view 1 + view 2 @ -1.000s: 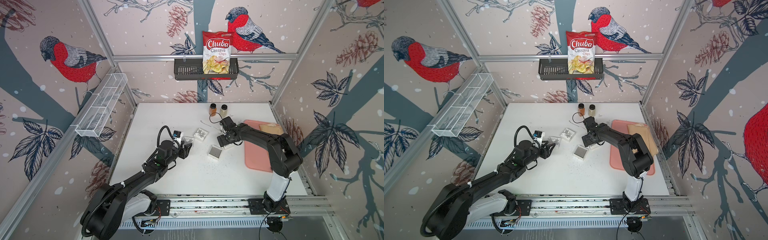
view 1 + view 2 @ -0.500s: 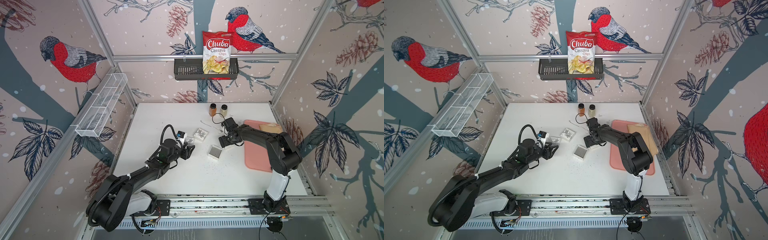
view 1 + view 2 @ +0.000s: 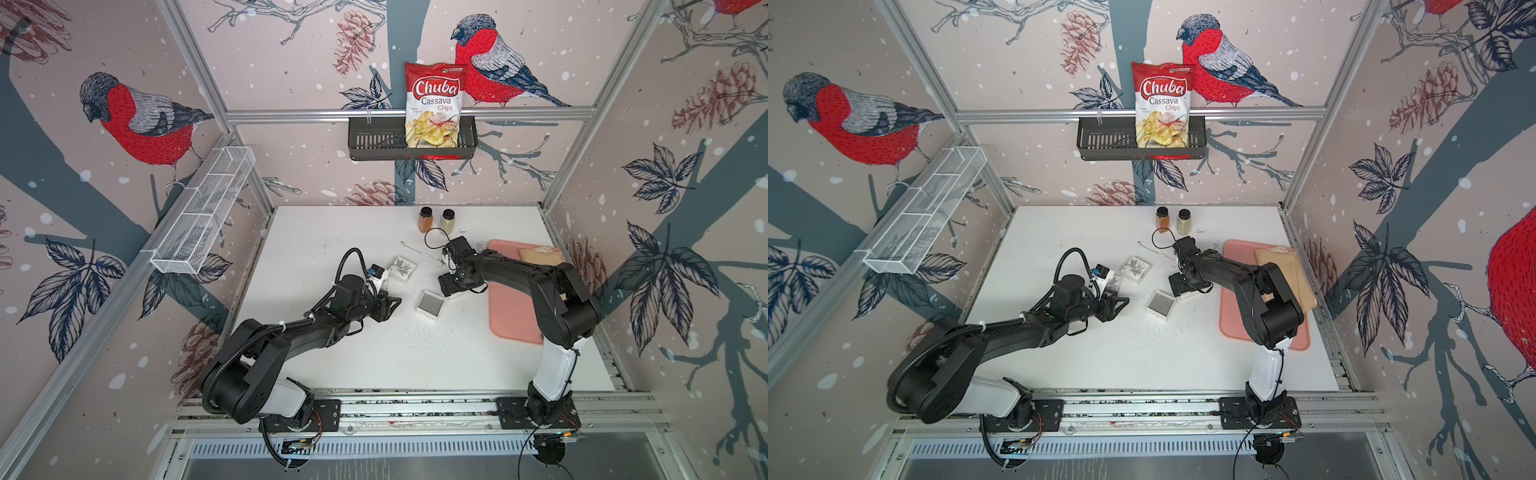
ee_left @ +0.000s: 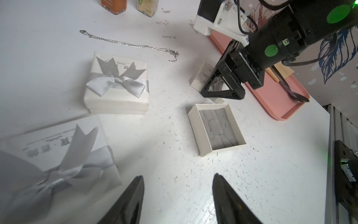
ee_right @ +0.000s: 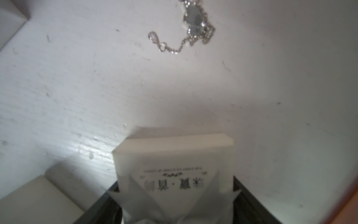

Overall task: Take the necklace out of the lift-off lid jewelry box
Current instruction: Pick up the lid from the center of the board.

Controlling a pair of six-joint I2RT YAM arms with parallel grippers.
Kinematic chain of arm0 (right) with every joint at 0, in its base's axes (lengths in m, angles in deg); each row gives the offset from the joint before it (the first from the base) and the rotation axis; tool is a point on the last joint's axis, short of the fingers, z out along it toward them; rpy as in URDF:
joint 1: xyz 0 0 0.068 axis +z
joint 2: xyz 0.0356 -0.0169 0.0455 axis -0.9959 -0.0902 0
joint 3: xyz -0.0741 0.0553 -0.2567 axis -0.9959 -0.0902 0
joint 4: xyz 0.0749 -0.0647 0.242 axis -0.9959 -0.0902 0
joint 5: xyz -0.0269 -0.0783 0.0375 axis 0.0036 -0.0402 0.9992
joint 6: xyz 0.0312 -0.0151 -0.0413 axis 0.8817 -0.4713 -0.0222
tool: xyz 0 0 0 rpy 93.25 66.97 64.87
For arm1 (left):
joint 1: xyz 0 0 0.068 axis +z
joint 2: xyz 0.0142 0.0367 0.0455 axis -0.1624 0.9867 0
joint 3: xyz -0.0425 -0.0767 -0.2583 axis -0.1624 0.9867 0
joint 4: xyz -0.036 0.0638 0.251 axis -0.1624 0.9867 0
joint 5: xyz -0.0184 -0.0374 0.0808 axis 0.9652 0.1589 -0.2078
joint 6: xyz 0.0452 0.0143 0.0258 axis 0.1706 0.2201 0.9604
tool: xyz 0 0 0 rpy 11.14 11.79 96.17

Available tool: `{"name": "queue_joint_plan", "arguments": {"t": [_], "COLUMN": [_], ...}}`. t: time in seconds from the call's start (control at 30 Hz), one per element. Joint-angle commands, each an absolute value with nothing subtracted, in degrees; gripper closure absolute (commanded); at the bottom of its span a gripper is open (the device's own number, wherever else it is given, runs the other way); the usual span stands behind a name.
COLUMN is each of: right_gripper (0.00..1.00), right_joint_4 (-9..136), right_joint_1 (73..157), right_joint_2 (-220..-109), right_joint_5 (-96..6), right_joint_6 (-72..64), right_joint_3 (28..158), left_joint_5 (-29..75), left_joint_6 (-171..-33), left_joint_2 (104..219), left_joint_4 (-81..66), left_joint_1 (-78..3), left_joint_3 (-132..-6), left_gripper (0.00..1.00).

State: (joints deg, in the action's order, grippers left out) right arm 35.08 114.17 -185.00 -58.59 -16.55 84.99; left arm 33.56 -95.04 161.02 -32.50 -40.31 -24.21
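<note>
The jewelry box base (image 3: 430, 304) (image 4: 217, 129) stands open mid-table, with only grey foam inside it. Its white lid (image 5: 174, 164) (image 4: 203, 76) lies flat just to the right of it, slightly behind. My right gripper (image 5: 174, 184) (image 3: 451, 286) straddles the lid, with its fingers against both of the lid's sides. The silver necklace (image 4: 131, 45) (image 5: 193, 29) (image 3: 1154, 251) lies stretched out on the table behind the boxes, outside the box. My left gripper (image 4: 178, 177) (image 3: 388, 307) hovers open and empty, left of the open base.
Two closed white boxes with grey bows (image 4: 118, 83) (image 4: 54, 155) sit left of the open base. Two spice jars (image 3: 425, 219) (image 3: 448, 220) stand at the back. A pink tray (image 3: 511, 316) carrying a wooden board (image 3: 540, 253) lies to the right.
My right gripper has sunk slightly forward over the lid and its jaws have narrowed onto it. My left gripper has drifted a little right and toward the front.
</note>
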Motion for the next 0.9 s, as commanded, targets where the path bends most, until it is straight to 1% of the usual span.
{"name": "queue_joint_plan", "arguments": {"t": [0.0, 0.3, 0.43, 0.67, 0.87], "right_gripper": [0.21, 0.24, 0.25, 0.25, 0.25], "right_joint_4": [34.1, 33.9, 33.9, 34.0, 34.3], "right_joint_1": [114.3, 113.9, 113.8, 113.9, 113.8], "right_joint_2": [-185.6, -182.1, -180.1, -176.4, -174.2], "right_joint_5": [-60.5, -61.2, -61.2, -61.0, -59.3], "right_joint_6": [-15.9, -14.9, -14.1, -12.5, -12.0], "right_joint_3": [85.0, 84.0, 82.9, 80.6, 79.5], "left_joint_5": [34.2, 33.3, 31.6, 28.5, 27.0], "left_joint_6": [-93.8, -94.3, -94.6, -93.6, -92.8], "left_joint_2": [163.4, 170.2, 172.9, 177.2, 180.0], "left_joint_4": [-35.5, -35.7, -34.8, -31.6, -29.2], "left_joint_1": [-41.8, -43.1, -43.4, -44.8, -46.8], "left_joint_3": [-25.6, -29.8, -32.1, -35.9, -37.8], "left_gripper": [0.41, 0.44, 0.48, 0.6, 0.63]}}
